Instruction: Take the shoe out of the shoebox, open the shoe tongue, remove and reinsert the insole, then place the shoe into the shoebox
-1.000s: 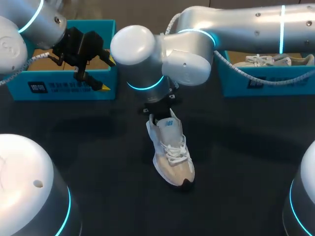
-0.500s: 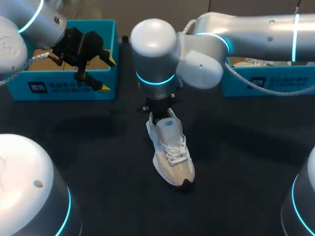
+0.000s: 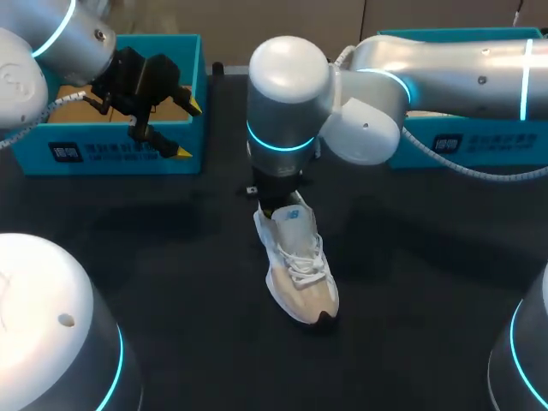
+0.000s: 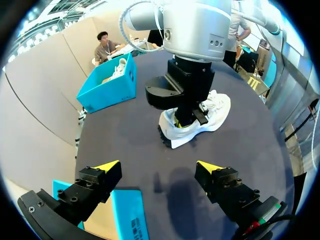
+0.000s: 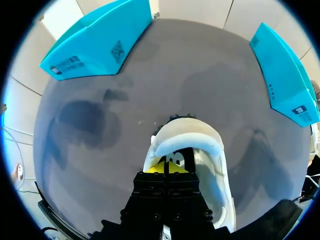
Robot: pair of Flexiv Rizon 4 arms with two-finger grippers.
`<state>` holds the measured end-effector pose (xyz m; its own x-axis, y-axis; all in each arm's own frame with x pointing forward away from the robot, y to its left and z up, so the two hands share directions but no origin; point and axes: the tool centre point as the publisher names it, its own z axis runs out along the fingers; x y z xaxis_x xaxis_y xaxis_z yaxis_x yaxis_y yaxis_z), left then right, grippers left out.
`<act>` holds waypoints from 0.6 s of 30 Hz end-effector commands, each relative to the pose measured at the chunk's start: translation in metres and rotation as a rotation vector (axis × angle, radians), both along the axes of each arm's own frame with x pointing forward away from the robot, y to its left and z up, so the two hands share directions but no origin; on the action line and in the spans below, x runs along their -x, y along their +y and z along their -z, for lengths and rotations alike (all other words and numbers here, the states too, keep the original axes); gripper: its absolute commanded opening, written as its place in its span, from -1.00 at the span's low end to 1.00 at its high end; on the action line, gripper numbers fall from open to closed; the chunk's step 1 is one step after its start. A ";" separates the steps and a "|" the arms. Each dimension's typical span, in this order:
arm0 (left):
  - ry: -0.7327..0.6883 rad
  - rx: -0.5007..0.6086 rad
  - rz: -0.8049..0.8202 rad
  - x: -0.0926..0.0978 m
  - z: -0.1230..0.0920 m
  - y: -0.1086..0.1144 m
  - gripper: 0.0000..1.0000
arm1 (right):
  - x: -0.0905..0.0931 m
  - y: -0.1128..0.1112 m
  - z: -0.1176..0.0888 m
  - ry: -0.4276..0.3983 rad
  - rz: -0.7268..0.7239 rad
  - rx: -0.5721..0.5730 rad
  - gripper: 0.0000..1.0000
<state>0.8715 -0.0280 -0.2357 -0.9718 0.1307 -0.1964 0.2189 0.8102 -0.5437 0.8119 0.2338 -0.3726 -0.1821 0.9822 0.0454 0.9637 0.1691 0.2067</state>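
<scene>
The right gripper [image 5: 170, 167] points down into the heel opening of the shoe [image 3: 300, 265], with its two yellow tips drawn close together inside the collar. The right wrist view does not show whether anything is pinched between them. In the head view the right arm's thick wrist stands upright over the heel and hides the fingers.

The shoe, white with a tan toe, stands upright on its sole on the dark table [image 3: 171, 257], near the middle. Its heel is under the right gripper, on the far side, and its toe points back toward the robot. The laces are tied over the front.

The left gripper [image 4: 159, 167] hangs wide open, holding nothing, its fingers spread well apart. It is well apart from the shoe, which lies ahead of it across bare table with the right arm's wrist planted on the heel. In the head view this gripper hovers over the front wall of the left box [image 3: 111, 154], a blue shoebox at the far left of the table.

A second blue box [image 3: 479, 141] sits at the far right, partly covered by the right arm. In the left wrist view another white shoe [image 4: 117, 70] shows inside it. The shoe on the table lies between the two boxes, touching neither.
</scene>
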 end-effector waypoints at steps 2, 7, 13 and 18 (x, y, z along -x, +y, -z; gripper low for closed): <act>0.000 -0.002 0.000 0.000 0.000 0.000 1.00 | 0.000 -0.005 -0.002 0.017 -0.012 -0.038 -1.00; 0.000 -0.002 0.000 0.000 0.000 0.000 1.00 | 0.000 -0.002 0.006 0.040 -0.023 -0.095 -1.00; 0.000 -0.002 0.000 0.000 0.000 0.000 1.00 | 0.000 0.000 0.013 0.073 -0.031 -0.125 -1.00; 0.000 -0.002 0.000 0.000 0.000 0.000 1.00 | 0.001 0.000 0.015 0.087 -0.034 -0.147 -1.00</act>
